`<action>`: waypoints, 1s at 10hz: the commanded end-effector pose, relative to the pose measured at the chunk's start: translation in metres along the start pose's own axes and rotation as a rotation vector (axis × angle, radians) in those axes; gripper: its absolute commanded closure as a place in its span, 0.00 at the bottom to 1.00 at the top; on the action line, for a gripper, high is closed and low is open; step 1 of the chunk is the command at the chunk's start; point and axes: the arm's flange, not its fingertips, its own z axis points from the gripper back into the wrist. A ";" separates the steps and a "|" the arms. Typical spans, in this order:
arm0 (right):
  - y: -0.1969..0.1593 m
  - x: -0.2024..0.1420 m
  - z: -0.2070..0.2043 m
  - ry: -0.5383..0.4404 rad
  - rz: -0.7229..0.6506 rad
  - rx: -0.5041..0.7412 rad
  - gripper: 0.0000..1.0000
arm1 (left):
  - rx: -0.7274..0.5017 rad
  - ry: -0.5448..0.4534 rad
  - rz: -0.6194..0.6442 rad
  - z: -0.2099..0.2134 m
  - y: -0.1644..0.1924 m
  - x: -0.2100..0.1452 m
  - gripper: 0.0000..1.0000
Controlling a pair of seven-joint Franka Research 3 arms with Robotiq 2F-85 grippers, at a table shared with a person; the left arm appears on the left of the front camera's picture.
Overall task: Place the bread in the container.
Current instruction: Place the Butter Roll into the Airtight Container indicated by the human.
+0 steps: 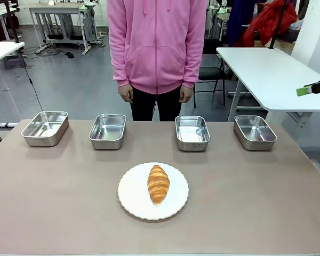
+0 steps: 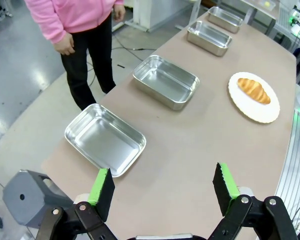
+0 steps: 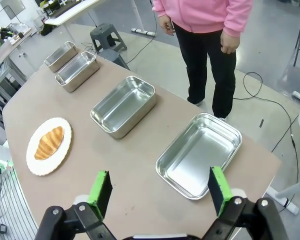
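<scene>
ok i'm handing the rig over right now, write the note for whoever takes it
Left gripper: open, empty, raised near the table's left end.
Right gripper: open, empty, raised near the right end.
Bread: on the white plate, near middle of the table.
Containers, a row on the far side, all empty: leftmost pan, second pan, third pan, rightmost pan.
Person: standing behind the row, hands down.
Done: nothing yet.
Left: grasp the bread and place it in a pan; which one isn't indicated.
</scene>
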 end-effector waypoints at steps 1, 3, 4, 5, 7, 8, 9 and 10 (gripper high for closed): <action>0.000 0.001 0.000 -0.002 0.000 -0.002 0.00 | -0.003 -0.003 -0.010 0.002 -0.001 0.001 0.00; 0.000 0.001 0.000 -0.002 0.000 -0.002 0.00 | -0.003 -0.003 -0.010 0.002 -0.001 0.001 0.00; 0.000 0.001 0.000 -0.002 0.000 -0.002 0.00 | -0.003 -0.003 -0.010 0.002 -0.001 0.001 0.00; 0.000 0.001 0.000 -0.002 0.000 -0.002 0.00 | -0.003 -0.003 -0.010 0.002 -0.001 0.001 0.00; 0.000 0.001 0.000 -0.002 0.000 -0.002 0.00 | -0.003 -0.003 -0.010 0.002 -0.001 0.001 0.00; 0.000 0.001 0.000 -0.002 0.000 -0.002 0.00 | -0.003 -0.003 -0.010 0.002 -0.001 0.001 0.00; 0.000 0.001 0.000 -0.002 0.000 -0.002 0.00 | -0.003 -0.003 -0.010 0.002 -0.001 0.001 0.00; 0.000 0.001 0.000 -0.002 0.000 -0.002 0.00 | -0.003 -0.003 -0.010 0.002 -0.001 0.001 0.00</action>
